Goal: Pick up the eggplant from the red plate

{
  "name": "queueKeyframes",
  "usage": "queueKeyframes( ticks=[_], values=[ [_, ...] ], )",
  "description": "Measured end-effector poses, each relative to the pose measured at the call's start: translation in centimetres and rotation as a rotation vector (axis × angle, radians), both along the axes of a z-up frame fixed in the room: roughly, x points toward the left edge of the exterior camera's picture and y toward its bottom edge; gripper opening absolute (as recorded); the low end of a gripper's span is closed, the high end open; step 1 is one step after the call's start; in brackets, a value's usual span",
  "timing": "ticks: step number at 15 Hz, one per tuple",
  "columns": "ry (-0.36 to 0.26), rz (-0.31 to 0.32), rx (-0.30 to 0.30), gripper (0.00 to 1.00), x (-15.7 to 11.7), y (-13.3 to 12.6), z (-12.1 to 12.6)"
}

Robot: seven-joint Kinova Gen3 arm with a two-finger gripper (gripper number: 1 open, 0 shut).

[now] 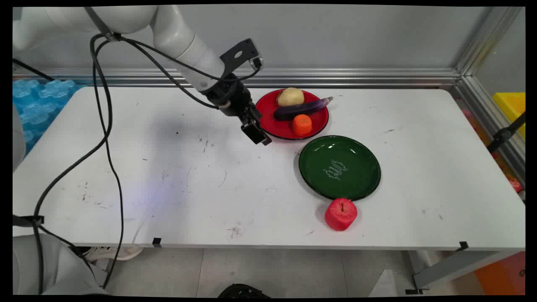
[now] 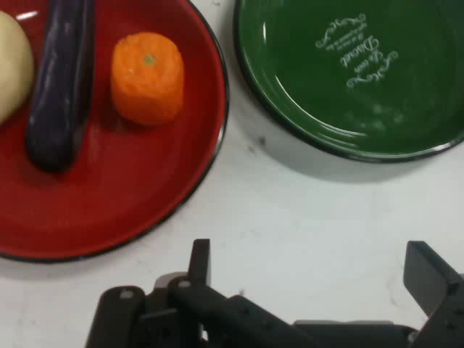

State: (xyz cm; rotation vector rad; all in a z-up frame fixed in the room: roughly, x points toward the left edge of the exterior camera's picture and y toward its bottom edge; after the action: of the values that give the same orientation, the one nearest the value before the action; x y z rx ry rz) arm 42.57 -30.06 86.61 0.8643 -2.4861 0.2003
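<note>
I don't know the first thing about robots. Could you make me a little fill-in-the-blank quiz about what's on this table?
1. The potato, eggplant and orange all lie on the ____ plate.
2. The green plate holds ____.
3. The apple rests on the ____, just at the green plate's near rim.
4. The gripper hangs with its fingers ____, beside the plate with the vegetables.

Missing words: red; nothing; table; open
</note>
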Motion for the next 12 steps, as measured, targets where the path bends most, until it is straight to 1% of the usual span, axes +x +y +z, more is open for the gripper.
queueKeyframes(
  ticks=[3, 8, 12],
  values=[
    [0.001, 0.010, -0.033, 1.00, -0.1, -1.6, 0.0],
    [0.004, 0.033, -0.116, 1.00, 0.1, -5.9, -0.3],
    [0.009, 0.032, -0.154, 1.00, 0.5, -8.7, -1.1]
  ],
)
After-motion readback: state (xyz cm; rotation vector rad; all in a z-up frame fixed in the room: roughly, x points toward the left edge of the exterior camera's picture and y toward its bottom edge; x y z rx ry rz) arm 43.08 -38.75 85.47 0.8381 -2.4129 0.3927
